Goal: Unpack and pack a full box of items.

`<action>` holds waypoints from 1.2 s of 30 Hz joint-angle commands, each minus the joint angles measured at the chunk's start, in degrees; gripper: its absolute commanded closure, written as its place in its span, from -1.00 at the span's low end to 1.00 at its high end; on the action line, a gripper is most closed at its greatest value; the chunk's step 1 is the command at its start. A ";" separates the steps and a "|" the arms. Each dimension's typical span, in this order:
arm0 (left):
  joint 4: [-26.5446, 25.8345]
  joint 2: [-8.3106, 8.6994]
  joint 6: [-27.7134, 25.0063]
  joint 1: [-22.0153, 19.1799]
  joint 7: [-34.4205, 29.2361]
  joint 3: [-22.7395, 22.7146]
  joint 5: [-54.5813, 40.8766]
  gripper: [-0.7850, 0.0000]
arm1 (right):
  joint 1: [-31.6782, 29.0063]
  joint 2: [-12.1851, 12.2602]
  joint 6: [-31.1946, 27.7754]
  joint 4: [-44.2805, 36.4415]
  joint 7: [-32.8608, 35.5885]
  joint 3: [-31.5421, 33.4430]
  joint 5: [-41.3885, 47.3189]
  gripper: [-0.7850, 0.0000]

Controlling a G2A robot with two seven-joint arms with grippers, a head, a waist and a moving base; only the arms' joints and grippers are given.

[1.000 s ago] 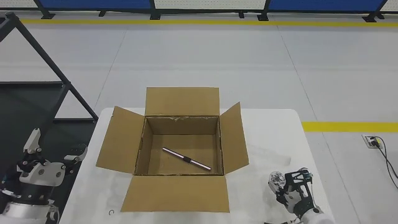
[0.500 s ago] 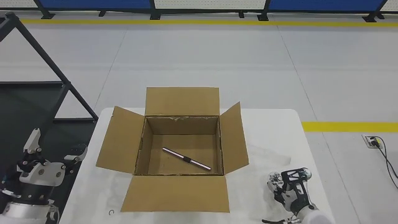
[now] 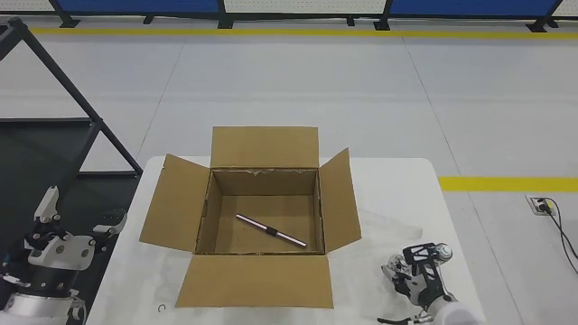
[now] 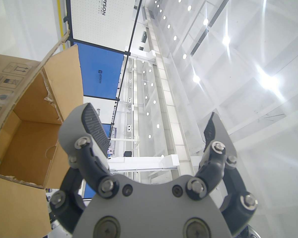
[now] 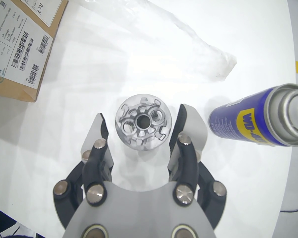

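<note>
My right gripper (image 5: 142, 116) is released, its jaws set on either side of the metal hub (image 5: 143, 122) near the table's (image 5: 52, 125) front right corner. I judge the hub heavy, rigid and slick; grip its round flanks squarely. My left gripper (image 4: 151, 115) is spread and empty.

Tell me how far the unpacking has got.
Done: the can, bag and metal part sit on the table beside the box. In hand: the right gripper, open, straddles the part. To do: one rod lies in the box; the left gripper is open, holding nothing.
</note>
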 commanded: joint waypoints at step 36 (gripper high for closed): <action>0.00 0.00 0.00 0.00 0.00 0.00 0.00 -1.00 | 20.03 1.11 -8.38 -28.71 14.52 -13.20 6.72 -1.00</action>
